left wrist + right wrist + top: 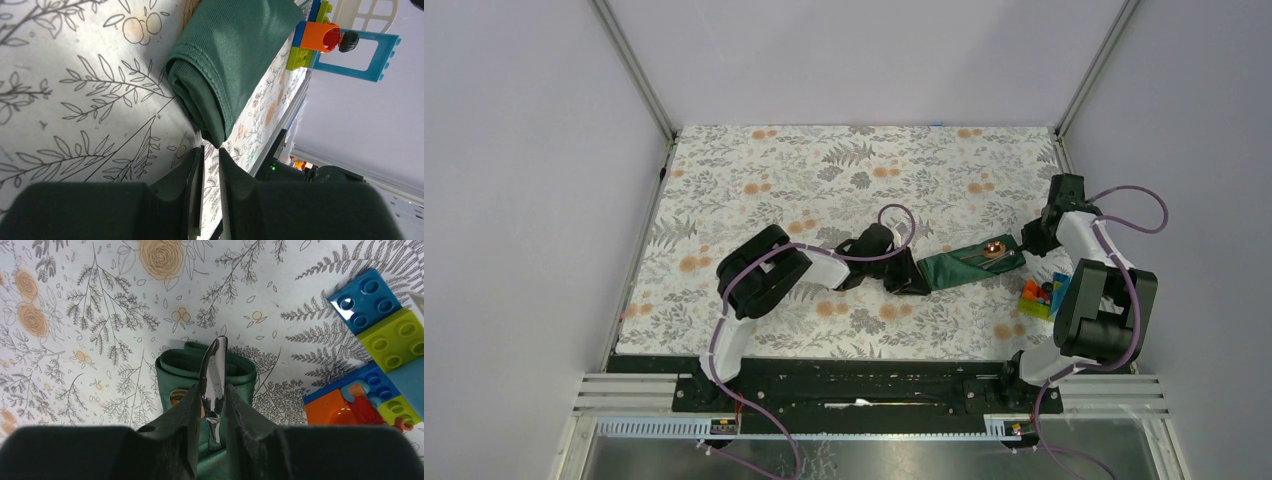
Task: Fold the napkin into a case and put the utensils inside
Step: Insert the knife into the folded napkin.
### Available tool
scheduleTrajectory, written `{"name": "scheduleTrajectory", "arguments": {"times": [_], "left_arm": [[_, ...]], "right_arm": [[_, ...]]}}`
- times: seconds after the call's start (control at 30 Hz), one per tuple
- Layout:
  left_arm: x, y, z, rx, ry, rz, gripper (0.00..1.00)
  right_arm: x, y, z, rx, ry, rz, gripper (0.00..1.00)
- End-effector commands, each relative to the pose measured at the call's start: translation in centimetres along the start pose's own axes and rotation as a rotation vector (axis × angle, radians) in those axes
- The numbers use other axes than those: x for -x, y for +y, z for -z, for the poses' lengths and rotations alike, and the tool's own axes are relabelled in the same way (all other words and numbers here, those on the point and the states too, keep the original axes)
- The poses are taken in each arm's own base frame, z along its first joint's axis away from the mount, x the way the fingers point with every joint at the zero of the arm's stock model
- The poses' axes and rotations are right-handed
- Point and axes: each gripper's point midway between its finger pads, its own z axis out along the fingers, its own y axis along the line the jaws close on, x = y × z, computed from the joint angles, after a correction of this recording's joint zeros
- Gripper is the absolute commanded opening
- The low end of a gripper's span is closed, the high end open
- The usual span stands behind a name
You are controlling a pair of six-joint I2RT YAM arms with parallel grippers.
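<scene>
The dark green napkin is folded into a narrow case (pixel 964 267) lying across the tablecloth. The copper spoon (pixel 995 249) lies on top of it with its bowl near the right end, and it also shows in the right wrist view (pixel 176 396). My right gripper (pixel 212 387) is at the case's open end (pixel 170 369), shut on the thin silver knife (pixel 216 365), whose blade points out over the opening. My left gripper (pixel 211 149) is at the case's left end (pixel 225 55). Its jaws are nearly together with nothing between them, and the tips are just short of the cloth's corner.
The floral tablecloth (pixel 824 170) covers the table. A cluster of bright toy blocks (pixel 1039 293) sits just right of the case, close to my right gripper (pixel 1027 243), and also shows in the right wrist view (pixel 380 340). The cage posts stand at the far corners.
</scene>
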Motion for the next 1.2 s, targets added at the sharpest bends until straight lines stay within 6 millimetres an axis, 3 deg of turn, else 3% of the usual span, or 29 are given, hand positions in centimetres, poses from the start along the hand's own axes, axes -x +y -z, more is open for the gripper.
{"name": "scheduleTrajectory", "arguments": {"times": [0.0,0.53,1.17], "left_arm": [[0.7,-1.1,-0.7,-0.049,-0.008,-0.019,0.21],[0.1,-0.8,-0.8,-0.078,0.004,-0.005,0.19],[0.1,-1.2,-0.7,-0.094,0.004,-0.012,0.19]], "right_arm": [[-1.3,0.1,0.2,0.018,0.039,-0.063,0.00],[-5.1,-1.2,1.0,0.006,0.096,-0.188,0.00],[-9.6,-0.2,0.7,0.049,0.201,-0.267,0.03]]}}
